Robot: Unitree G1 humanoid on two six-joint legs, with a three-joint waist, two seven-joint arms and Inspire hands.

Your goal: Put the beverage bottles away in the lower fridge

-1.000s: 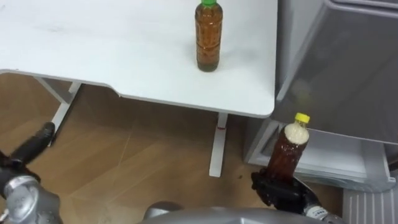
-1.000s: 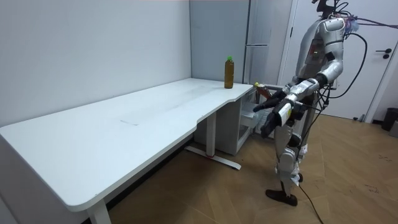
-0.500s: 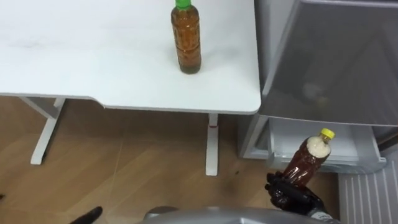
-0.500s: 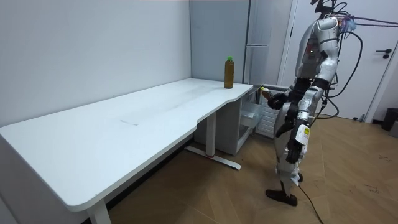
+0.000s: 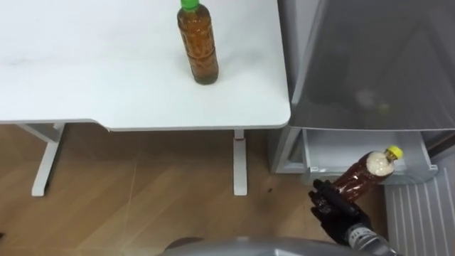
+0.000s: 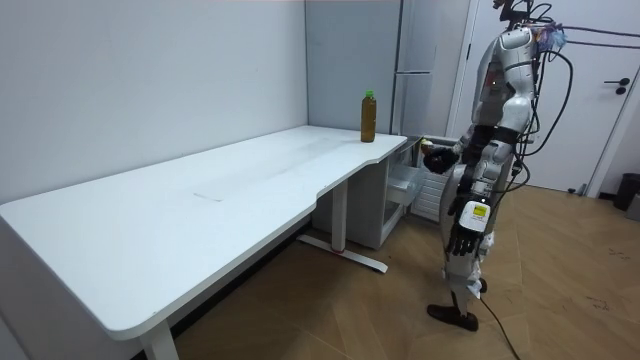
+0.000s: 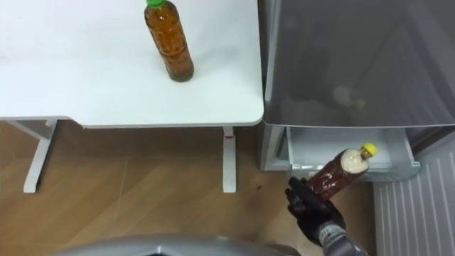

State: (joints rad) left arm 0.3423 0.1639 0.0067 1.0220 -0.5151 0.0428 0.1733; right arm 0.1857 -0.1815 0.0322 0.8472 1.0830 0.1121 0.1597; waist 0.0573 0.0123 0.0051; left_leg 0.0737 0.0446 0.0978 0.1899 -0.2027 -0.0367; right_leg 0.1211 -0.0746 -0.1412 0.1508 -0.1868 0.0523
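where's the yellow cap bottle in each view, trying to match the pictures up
Left eye view: lower right, the yellow-capped bottle tilted in the right hand, by the open lower fridge.
Right eye view: lower right, slightly nearer the centre, in the same hand.
Room view: right of centre, held in front of the robot, past the table's end.
Shared landmark: the green-capped bottle standing on the white table.

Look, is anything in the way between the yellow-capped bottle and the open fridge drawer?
No, nothing visible. The right robot hand holds the bottle tilted, cap toward the open drawer, with only air between. The green-capped bottle stands aside on the table.
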